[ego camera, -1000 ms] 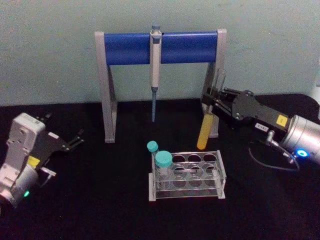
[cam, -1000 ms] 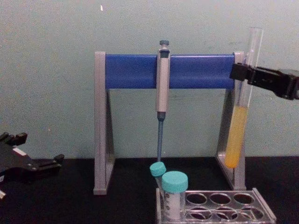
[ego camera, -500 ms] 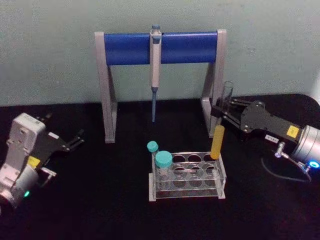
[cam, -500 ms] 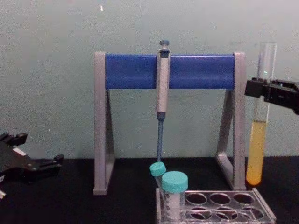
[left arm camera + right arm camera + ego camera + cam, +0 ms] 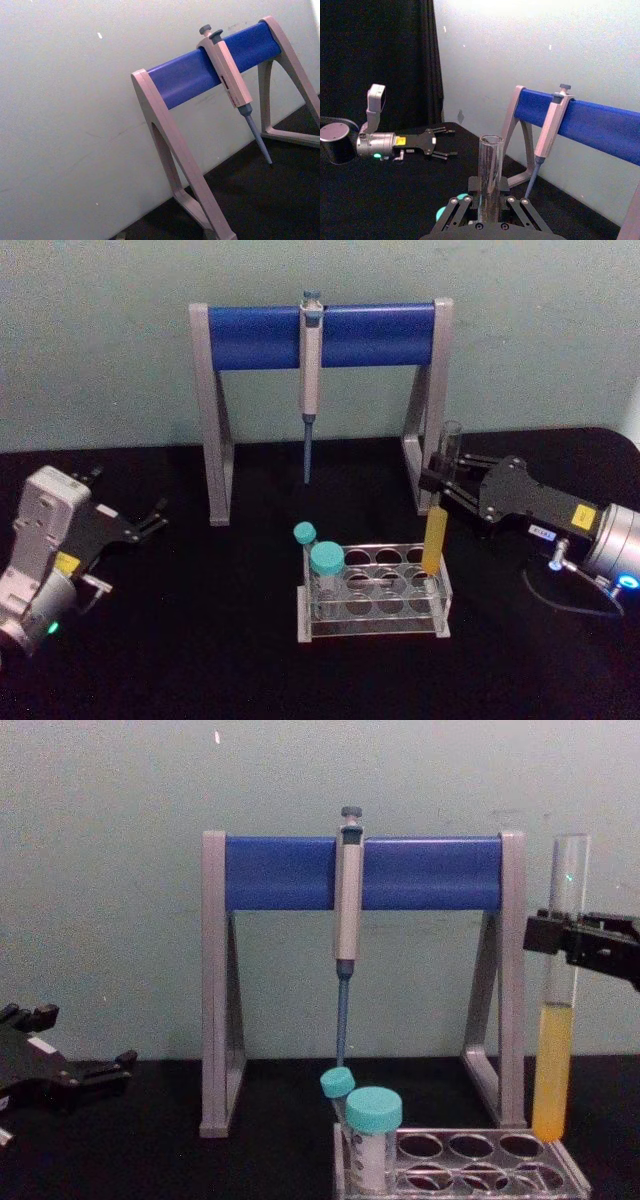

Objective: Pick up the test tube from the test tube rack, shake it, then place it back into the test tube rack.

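Observation:
The test tube is a long clear glass tube with yellow-orange liquid in its lower part. It hangs upright, and my right gripper is shut on its upper half. Its bottom is at the right end of the test tube rack, level with the rack's top; I cannot tell whether it has entered a hole. In the chest view the test tube ends just above the rack, below my right gripper. The right wrist view shows the tube's open mouth. My left gripper rests open at the far left.
Two teal-capped tubes stand at the rack's left end. A grey-and-blue pipette stand with a hanging pipette is behind the rack, its right leg close behind the held tube. The tabletop is black.
The right gripper moved the tube from a tilted pose near the stand's right leg to upright, then forward and down until its bottom reached the rack's right end. The left arm stayed still.

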Motion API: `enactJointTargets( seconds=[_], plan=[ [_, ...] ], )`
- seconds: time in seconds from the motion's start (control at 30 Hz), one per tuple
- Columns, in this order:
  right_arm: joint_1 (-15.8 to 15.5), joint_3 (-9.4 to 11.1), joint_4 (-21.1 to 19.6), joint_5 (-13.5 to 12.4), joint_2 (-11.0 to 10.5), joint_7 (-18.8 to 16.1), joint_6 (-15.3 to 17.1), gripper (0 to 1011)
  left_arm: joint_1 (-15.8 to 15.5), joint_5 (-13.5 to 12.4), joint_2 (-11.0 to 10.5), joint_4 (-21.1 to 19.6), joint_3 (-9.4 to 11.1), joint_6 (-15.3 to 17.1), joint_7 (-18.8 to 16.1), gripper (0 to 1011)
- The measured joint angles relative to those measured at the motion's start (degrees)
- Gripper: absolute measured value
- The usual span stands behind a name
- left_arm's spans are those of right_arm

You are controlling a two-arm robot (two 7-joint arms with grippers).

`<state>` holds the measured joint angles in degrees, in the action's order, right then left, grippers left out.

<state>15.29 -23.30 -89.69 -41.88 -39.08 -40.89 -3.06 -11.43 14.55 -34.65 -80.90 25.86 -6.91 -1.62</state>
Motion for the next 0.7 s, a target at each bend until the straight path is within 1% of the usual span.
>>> enactJointTargets(
  seconds=[0.4,0.47,0.7],
  plan=[
    [0.4,-0.7,1.1,1.7,0.4,0.6,0.4,232,0.0,0.0,0.0,0.0,0.0,0.0,0.0,1001],
    [0.7,-0.9,1.9,2.1,0.8,0.7,0.3,232,0.0,0.0,0.0,0.0,0.0,0.0,0.0,1001],
    [1.1,-1.1,3.4,2.3,1.6,0.6,0.3,232,0.0,0.0,0.0,0.0,0.0,0.0,0.0,1001]
  ],
)
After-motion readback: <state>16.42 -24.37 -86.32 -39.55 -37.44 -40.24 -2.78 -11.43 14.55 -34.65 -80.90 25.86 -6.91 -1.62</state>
